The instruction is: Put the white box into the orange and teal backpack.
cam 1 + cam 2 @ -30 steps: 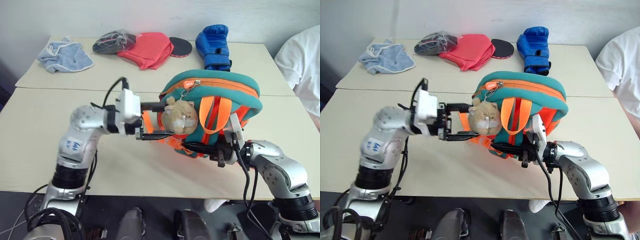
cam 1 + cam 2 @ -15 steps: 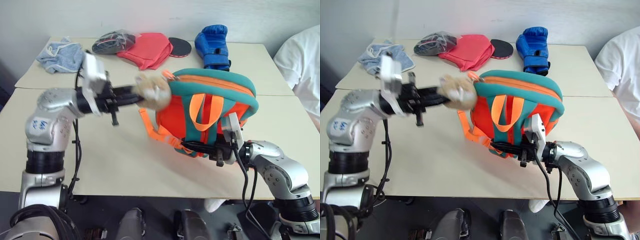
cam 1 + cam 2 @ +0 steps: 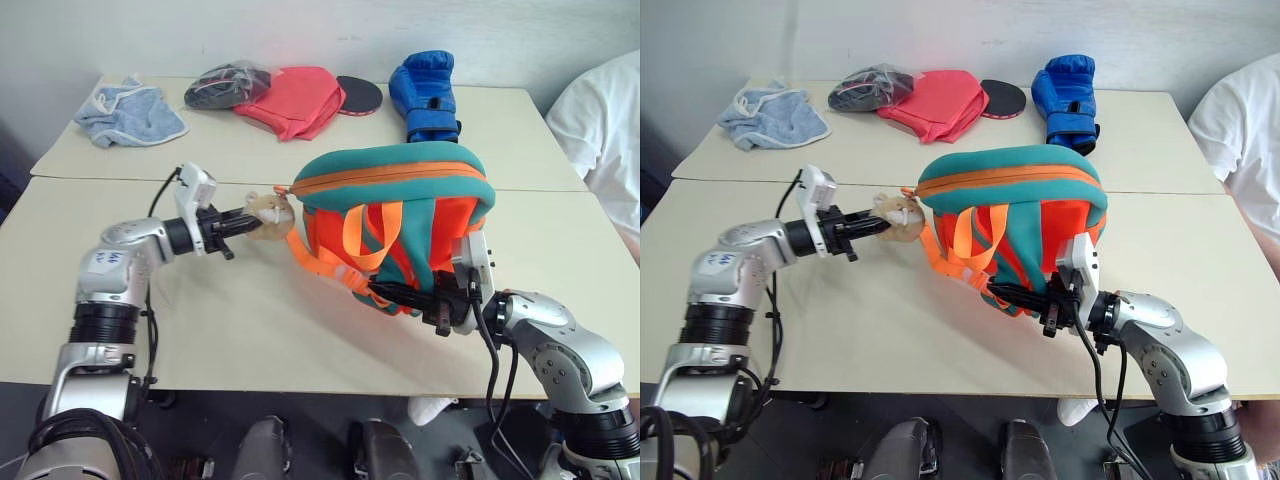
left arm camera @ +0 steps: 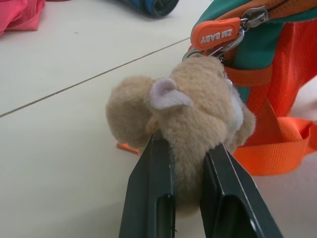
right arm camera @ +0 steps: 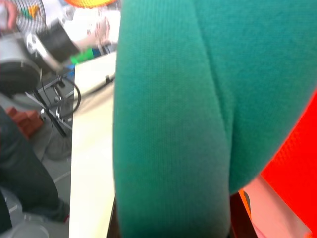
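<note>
So the left gripper (image 4: 185, 163) is pinching the plush toy (image 4: 188, 116) on the orange and teal backpack (image 3: 400, 200), while the right gripper (image 3: 385, 293) clamps its lower edge.

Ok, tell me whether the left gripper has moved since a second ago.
Yes. The left gripper, shut on the plush toy, moved outward toward the blue towel, pulling the toy along.

Orange and teal backpack (image 3: 400, 205) upright above worktop (image 3: 250, 330), zip shut, tan plush toy (image 4: 183, 116) hanging at zip pull.
</note>
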Robot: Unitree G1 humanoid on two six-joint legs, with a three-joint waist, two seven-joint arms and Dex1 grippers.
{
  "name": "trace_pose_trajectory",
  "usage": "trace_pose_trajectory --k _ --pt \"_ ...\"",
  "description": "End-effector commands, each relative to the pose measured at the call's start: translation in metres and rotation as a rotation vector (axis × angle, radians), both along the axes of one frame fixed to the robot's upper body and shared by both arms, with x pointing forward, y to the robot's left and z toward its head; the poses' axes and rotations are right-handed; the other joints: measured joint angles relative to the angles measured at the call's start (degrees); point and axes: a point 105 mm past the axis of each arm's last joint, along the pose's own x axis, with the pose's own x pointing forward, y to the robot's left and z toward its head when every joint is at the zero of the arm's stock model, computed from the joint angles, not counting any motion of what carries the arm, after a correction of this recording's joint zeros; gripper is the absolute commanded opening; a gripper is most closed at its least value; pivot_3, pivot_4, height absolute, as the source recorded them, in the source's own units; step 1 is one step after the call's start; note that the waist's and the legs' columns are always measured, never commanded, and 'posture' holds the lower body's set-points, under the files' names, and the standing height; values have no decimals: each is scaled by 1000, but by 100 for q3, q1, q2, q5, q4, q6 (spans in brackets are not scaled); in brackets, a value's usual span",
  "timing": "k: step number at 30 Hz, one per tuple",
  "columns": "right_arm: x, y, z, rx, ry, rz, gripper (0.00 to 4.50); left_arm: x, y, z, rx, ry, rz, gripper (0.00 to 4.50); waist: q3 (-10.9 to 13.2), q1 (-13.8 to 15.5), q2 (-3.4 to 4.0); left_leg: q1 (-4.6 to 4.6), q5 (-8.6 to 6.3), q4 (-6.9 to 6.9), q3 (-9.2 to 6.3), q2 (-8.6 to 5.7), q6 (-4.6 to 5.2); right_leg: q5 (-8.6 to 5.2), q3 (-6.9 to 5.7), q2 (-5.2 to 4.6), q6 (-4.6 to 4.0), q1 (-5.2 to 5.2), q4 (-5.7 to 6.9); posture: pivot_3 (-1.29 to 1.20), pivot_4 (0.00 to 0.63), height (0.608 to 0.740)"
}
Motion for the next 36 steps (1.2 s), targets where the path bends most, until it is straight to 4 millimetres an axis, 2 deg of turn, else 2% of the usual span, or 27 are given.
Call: trace_pose_trajectory --k 1,5,8,9,14,17,21,22,25,27,29,32,36 --pt "-3 -6 21 90 -71 -36 0 -9 2 -29 160 5 -19 352 0 -1 0 0 0 -1 2 0 0 0 0 0 0 0 -1 0 150 740" --pt "-5 -7 21 94 -68 -43 0 -11 -2 -24 73 -56 -17 352 -3 -3 6 7 0 -1 5 5 -1 0 2 -1 0 1 -2 0 150 740" --pt "-3 -8 22 107 -76 -53 0 -16 -8 -10 0 -136 -45 352 -3 -3 6 8 0 -2 6 4 0 0 4 -5 0 2 -1 0 150 740" --pt "-3 -8 22 109 -67 -53 0 -17 -7 -5 -13 -160 -33 654 -4 -4 6 7 -1 -2 6 4 0 0 5 -6 0 2 -2 0 150 740" --pt "-5 -14 20 48 -107 -51 1625 -35 10 18 -29 -228 -49 2046 -4 -22 6 6 -1 -5 5 4 0 0 13 -8 0 2 -3 0 150 740" --pt "-8 -35 10 -60 -134 -87 2663 -50 39 23 17 -257 -20 2988 -4 -27 6 9 -2 -16 7 5 -1 0 17 -8 -1 0 -8 0 150 740" --pt "-15 -84 -17 -276 -104 -147 4067 -84 75 6 113 -258 -3 4220 -3 -16 6 21 -5 -36 19 3 1 -1 16 -20 -2 5 -24 0 150 740" --pt "-17 -92 -22 -316 -87 -148 4367 -89 81 3 127 -253 8 4231 -3 -14 6 30 -6 -42 24 1 3 -1 15 -20 -2 14 -31 0 150 740" --pt "-12 -120 -26 -383 -142 -232 4464 -107 95 -6 161 -253 33 4231 -4 -3 5 40 -17 -39 18 2 21 -1 15 -27 -2 33 -64 0 150 740" --pt "0 -147 -24 -416 -233 -346 4464 -120 109 -19 225 -258 74 4231 -4 -12 6 48 -26 -40 14 1 33 -1 16 -31 -3 42 -62 0 150 740" --pt "7 -159 -23 -418 -267 -392 4464 -127 117 -28 266 -248 105 4231 -2 -23 10 58 -29 -43 14 2 24 -1 17 -30 -3 47 -66 0 150 740" --pt "8 -154 -37 -467 -269 -318 4464 -130 113 -37 289 -227 118 4231 -2 -20 10 61 -22 -60 18 6 5 -4 16 -27 -8 43 -72 0 150 740" --pt "12 -148 -44 -472 -284 -304 4464 -127 108 -40 278 -234 124 4231 -3 -17 11 61 -16 -62 15 7 -2 -5 14 -26 -10 40 -63 0 150 740"
